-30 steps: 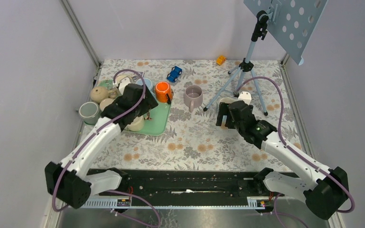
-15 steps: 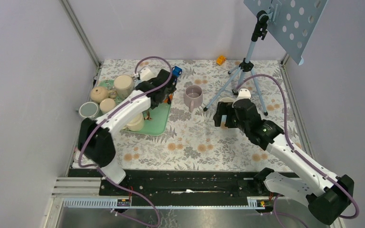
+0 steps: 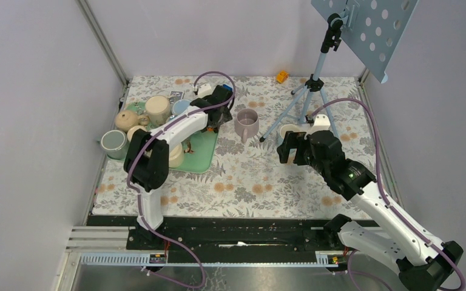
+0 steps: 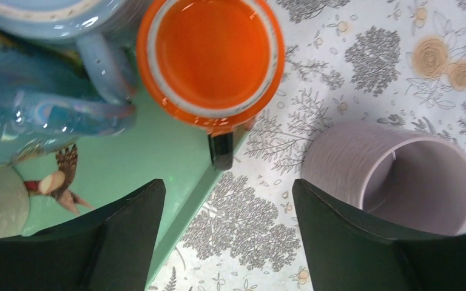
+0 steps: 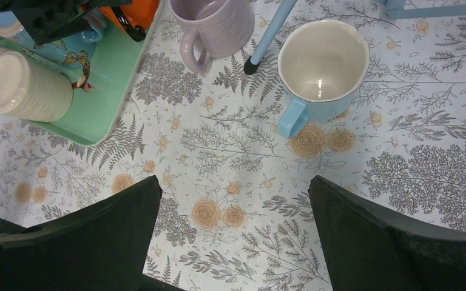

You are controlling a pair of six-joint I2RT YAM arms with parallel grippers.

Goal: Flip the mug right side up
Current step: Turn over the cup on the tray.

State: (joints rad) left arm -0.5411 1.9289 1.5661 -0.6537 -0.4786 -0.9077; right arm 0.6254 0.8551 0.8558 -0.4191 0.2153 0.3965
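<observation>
Where the tray (image 4: 170,148) ends, the orange mug (image 4: 212,54) stands upside down.

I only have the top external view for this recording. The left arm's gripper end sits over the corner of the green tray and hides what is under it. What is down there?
Observer: The left wrist view shows a glossy orange ceramic mug with its base up, so it is upside down.
Operator: Is the arm gripping it?
Observer: No. The left gripper is open with nothing between its fingers. The mug's black handle lies just ahead of the gap.
Operator: Is any other mug upside down?
Observer: In the right wrist view, a cream ribbed cup on the mint green tray shows a closed end upward, so it looks inverted.
</observation>
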